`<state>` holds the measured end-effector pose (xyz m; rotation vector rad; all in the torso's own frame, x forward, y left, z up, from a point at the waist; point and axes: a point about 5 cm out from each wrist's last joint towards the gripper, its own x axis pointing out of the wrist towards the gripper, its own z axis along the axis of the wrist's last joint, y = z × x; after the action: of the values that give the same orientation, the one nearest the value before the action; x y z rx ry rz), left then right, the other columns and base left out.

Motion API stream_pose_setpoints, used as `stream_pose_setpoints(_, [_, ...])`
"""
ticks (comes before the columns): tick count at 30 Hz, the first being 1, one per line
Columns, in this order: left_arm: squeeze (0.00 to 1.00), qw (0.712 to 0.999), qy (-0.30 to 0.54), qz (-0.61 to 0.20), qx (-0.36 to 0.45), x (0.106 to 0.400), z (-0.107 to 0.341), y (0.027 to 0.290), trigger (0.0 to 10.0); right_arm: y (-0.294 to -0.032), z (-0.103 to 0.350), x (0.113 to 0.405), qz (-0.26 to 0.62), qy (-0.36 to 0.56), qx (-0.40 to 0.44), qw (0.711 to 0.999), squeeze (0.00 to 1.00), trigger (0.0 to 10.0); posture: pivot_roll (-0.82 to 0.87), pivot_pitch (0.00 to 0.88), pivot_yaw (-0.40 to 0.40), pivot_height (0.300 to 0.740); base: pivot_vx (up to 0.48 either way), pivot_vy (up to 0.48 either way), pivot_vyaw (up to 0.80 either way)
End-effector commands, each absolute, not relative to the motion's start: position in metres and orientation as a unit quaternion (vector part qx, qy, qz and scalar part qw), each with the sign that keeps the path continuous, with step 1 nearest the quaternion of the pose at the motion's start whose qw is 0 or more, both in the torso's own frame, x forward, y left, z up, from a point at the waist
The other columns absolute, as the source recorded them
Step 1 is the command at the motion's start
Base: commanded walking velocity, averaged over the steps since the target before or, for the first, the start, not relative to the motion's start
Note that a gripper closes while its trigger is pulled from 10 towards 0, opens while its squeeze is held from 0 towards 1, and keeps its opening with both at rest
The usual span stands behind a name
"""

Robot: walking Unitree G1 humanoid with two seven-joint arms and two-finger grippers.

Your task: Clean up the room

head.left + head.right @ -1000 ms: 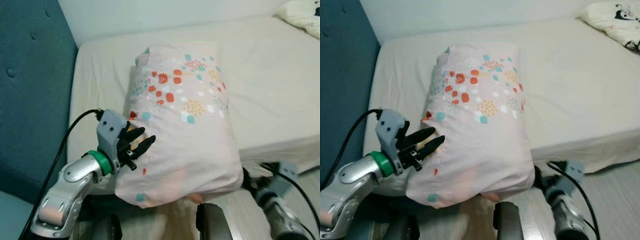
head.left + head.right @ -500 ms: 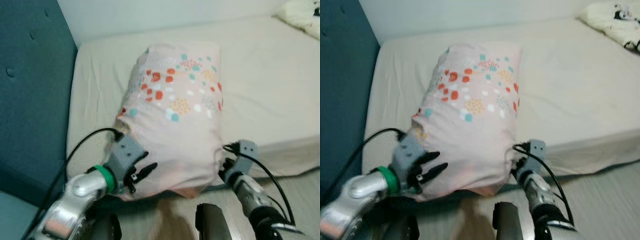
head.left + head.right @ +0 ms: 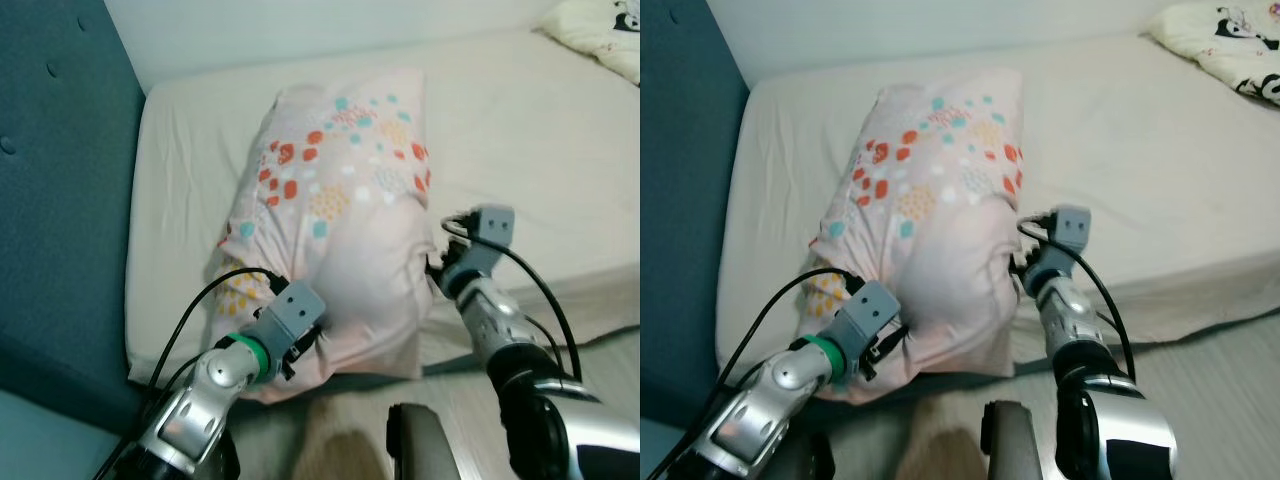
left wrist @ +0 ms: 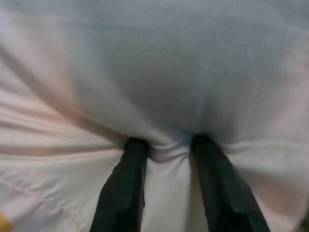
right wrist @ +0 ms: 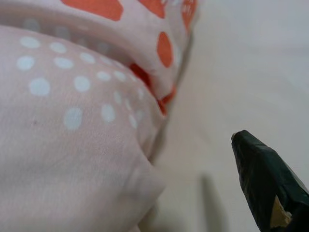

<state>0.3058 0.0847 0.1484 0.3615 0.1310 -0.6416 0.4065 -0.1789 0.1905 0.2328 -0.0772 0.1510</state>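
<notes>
A large pale pink pillow (image 3: 340,230), printed with orange, teal and white spots, lies lengthwise on a cream mattress (image 3: 520,130), its near end hanging a little over the mattress's front edge. The robot's two silver arms reach in from either side of that near end.

The left gripper (image 4: 169,147) is pushed into the pillow's lower left corner. Its two black fingers (image 4: 123,188) stand a little apart with a fold of pink fabric bunched between them, so it appears to pinch the cloth, though the fingertips are buried in the folds.

The right gripper (image 3: 432,268) sits against the pillow's right side, just above the mattress. From its wrist, one black fingertip (image 5: 263,181) hovers over the bare sheet with the pillow's seam just beside it; I cannot tell how wide this gripper stands or whether it holds anything.

Beyond the left arm stands a dark teal padded headboard (image 3: 55,180). Far past the right gripper, a white blanket with black cartoon prints (image 3: 1230,50) lies in the bed's corner.
</notes>
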Motion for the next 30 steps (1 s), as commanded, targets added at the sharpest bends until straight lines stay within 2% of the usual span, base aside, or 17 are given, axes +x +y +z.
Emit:
stream_pose_setpoints(1, [0.0, 0.928, 0.074, -0.344, 0.126, 0.299, 0.149, 0.081, 10.0, -0.163, 0.202, 0.41, 0.1, -0.054, 0.111, 0.987, 0.0, 10.0, 0.01, 0.163, 0.106, 0.563, 0.0, 0.0, 0.0])
stream_pose_setpoints(6, [0.0, 0.933, 0.033, -0.353, 0.057, 0.302, 0.178, 0.078, 10.0, -0.138, 0.213, 0.414, 0.139, -0.06, 0.11, 0.982, 0.0, 10.0, 0.04, 0.153, 0.091, 0.563, 0.0, 0.0, 0.0])
stream_pose_setpoints(9, [0.0, 0.934, 0.006, -0.357, 0.022, 0.304, 0.202, 0.078, 10.0, -0.108, 0.231, 0.417, 0.184, -0.072, 0.113, 0.974, 0.0, 10.0, 0.05, 0.147, 0.08, 0.563, 0.0, 0.0, 0.0])
stream_pose_setpoints(11, [0.0, 0.928, -0.004, -0.372, 0.001, 0.301, 0.215, 0.072, 10.0, -0.084, 0.247, 0.418, 0.211, -0.078, 0.104, 0.969, 0.0, 10.0, 0.06, 0.146, 0.064, 0.563, 0.0, 0.0, 0.0])
stream_pose_setpoints(12, [0.0, 0.928, -0.004, -0.372, 0.001, 0.301, 0.215, 0.072, 10.0, -0.084, 0.247, 0.418, 0.211, -0.078, 0.104, 0.969, 0.0, 10.0, 0.06, 0.146, 0.064, 0.563, 0.0, 0.0, 0.0])
stream_pose_setpoints(14, [0.0, 0.923, -0.014, -0.384, -0.027, 0.298, 0.227, 0.067, 10.0, -0.065, 0.261, 0.417, 0.232, -0.085, 0.095, 0.964, 0.0, 10.0, 0.07, 0.146, 0.052, 0.563, 0.0, 0.0, 0.0])
stream_pose_setpoints(21, [0.0, 0.901, -0.018, -0.423, -0.094, 0.288, 0.244, 0.067, 10.0, -0.031, 0.295, 0.412, 0.277, -0.117, 0.082, 0.95, 0.0, 10.0, 0.09, 0.153, 0.037, 0.563, 0.0, 0.0, 0.0])
stream_pose_setpoints(23, [0.0, 0.888, -0.004, -0.437, -0.146, 0.283, 0.248, 0.068, 10.0, -0.013, 0.304, 0.407, 0.305, -0.124, 0.074, 0.941, 0.0, 10.0, 0.09, 0.157, 0.033, 0.563, 0.0, 0.0, 0.0])
stream_pose_setpoints(26, [0.0, 0.883, 0.003, -0.434, -0.18, 0.283, 0.251, 0.07, 10.0, -0.005, 0.306, 0.404, 0.317, -0.125, 0.069, 0.938, 0.0, 10.0, 0.09, 0.158, 0.031, 0.563, 0.0, 0.0, 0.0])
stream_pose_setpoints(28, [0.0, 0.901, -0.001, -0.349, -0.257, 0.299, 0.266, 0.09, 10.0, 0.017, 0.305, 0.395, 0.36, -0.122, 0.051, 0.924, 0.0, 10.0, 0.1, 0.163, 0.022, 0.563, 0.0, 0.0, 0.0])
stream_pose_setpoints(29, [0.0, 0.901, -0.001, -0.349, -0.257, 0.299, 0.266, 0.09, 10.0, 0.017, 0.305, 0.395, 0.36, -0.122, 0.051, 0.924, 0.0, 10.0, 0.1, 0.163, 0.022, 0.563, 0.0, 0.0, 0.0])
stream_pose_setpoints(30, [0.0, 0.921, -0.012, -0.259, -0.291, 0.311, 0.276, 0.113, 10.0, 0.031, 0.302, 0.389, 0.391, -0.119, 0.036, 0.912, 0.0, 10.0, 0.11, 0.163, 0.015, 0.563, 0.0, 0.0, 0.0])
